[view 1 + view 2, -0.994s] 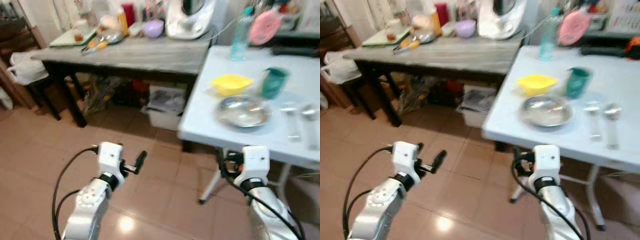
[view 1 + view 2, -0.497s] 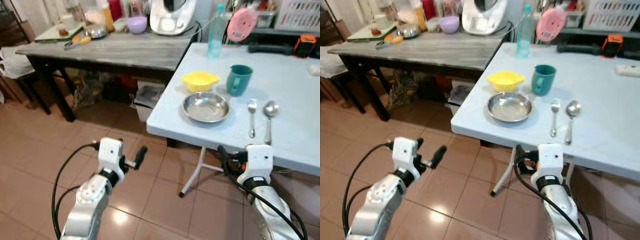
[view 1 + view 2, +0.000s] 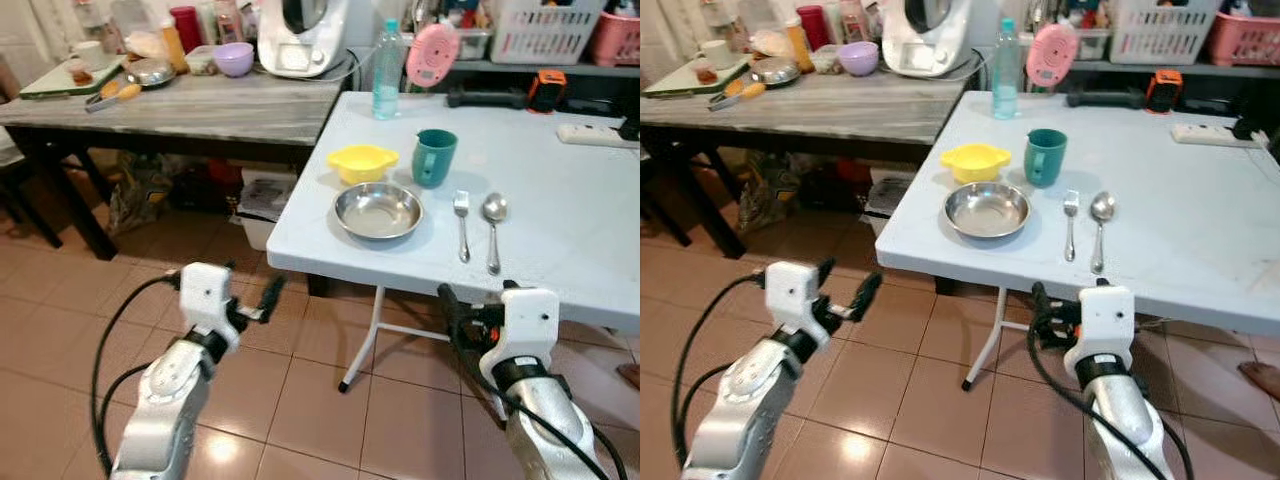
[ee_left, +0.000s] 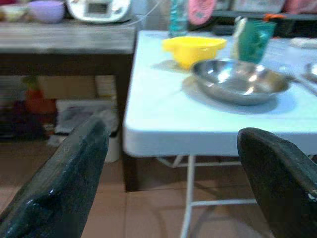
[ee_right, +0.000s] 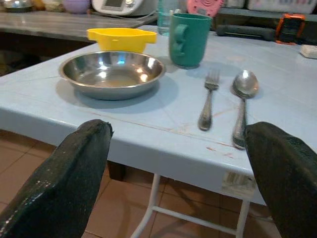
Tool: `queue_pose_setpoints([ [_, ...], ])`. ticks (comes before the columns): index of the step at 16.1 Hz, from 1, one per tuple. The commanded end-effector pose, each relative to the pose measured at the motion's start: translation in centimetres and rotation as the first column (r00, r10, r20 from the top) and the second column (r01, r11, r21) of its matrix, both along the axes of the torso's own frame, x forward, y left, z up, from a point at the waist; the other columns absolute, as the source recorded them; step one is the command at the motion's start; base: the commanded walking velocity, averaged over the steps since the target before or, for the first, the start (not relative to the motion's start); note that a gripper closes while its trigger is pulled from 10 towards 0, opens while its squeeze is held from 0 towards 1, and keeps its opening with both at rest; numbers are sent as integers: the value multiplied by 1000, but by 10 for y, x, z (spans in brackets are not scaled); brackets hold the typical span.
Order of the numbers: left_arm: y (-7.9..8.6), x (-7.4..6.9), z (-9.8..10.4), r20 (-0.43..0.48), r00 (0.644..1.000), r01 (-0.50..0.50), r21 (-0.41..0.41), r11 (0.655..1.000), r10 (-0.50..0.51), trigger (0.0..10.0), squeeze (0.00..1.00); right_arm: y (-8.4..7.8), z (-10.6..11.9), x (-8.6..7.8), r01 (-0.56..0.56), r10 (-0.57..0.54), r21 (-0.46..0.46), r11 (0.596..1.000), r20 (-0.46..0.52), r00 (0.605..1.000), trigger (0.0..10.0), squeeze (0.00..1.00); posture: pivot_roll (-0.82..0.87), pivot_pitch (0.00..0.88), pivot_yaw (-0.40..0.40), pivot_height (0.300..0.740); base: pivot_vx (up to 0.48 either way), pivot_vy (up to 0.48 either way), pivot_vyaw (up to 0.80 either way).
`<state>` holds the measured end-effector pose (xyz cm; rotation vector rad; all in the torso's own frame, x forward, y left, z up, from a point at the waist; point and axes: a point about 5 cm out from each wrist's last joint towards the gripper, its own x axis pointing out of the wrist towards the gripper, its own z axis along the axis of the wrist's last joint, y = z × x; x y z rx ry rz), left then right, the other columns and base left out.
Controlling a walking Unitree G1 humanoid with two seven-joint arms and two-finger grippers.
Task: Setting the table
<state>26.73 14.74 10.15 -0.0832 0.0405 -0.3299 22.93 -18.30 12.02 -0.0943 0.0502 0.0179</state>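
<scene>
- Nothing on the light blue folding table (image 3: 560, 230) was moved; just the whole robot moved.
- Round silver metal bowl (image 3: 378, 210), yellow plastic bowl (image 3: 363, 160), green mug (image 3: 434, 157), fork (image 3: 462, 224) and spoon (image 3: 493, 230) are laid together near the table's front edge.
- Left gripper (image 3: 268, 298) and right gripper (image 5: 181, 183) are held wide open, nothing between.

On the table (image 3: 1200, 230) before me a steel bowl (image 3: 987, 209) sits near the front edge, a yellow bowl (image 3: 976, 160) and a green mug (image 3: 1045, 157) behind it, a fork (image 3: 1071, 223) and a spoon (image 3: 1100, 227) beside. My left gripper (image 3: 855, 300) and right gripper (image 3: 1045, 318) are in front of that edge.
</scene>
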Motion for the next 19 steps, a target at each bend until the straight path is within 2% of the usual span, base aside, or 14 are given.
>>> queue_pose_setpoints([
  [1,7,-1,0,-3,1000,-24,-9,1000,24,10000,0,-2,2,-2,12,-12,-6,1000,-5,1000,10000,0,-94,0,77,740,0,0,-800],
  [5,0,0,3,10,1000,2,-22,1000,-1,10000,0,0,8,1,-13,13,-28,1000,14,1000,10000,0,-103,0,75,740,0,0,-659],
  [8,-3,0,4,15,1000,9,-32,999,-8,10000,0,3,11,3,-22,22,-29,999,21,1000,10000,0,-106,0,73,740,0,0,0],
  [19,-7,0,2,9,999,36,-29,999,-36,10000,0,7,12,7,-39,40,-31,999,29,999,10000,0,-109,0,75,740,314,0,0],
])
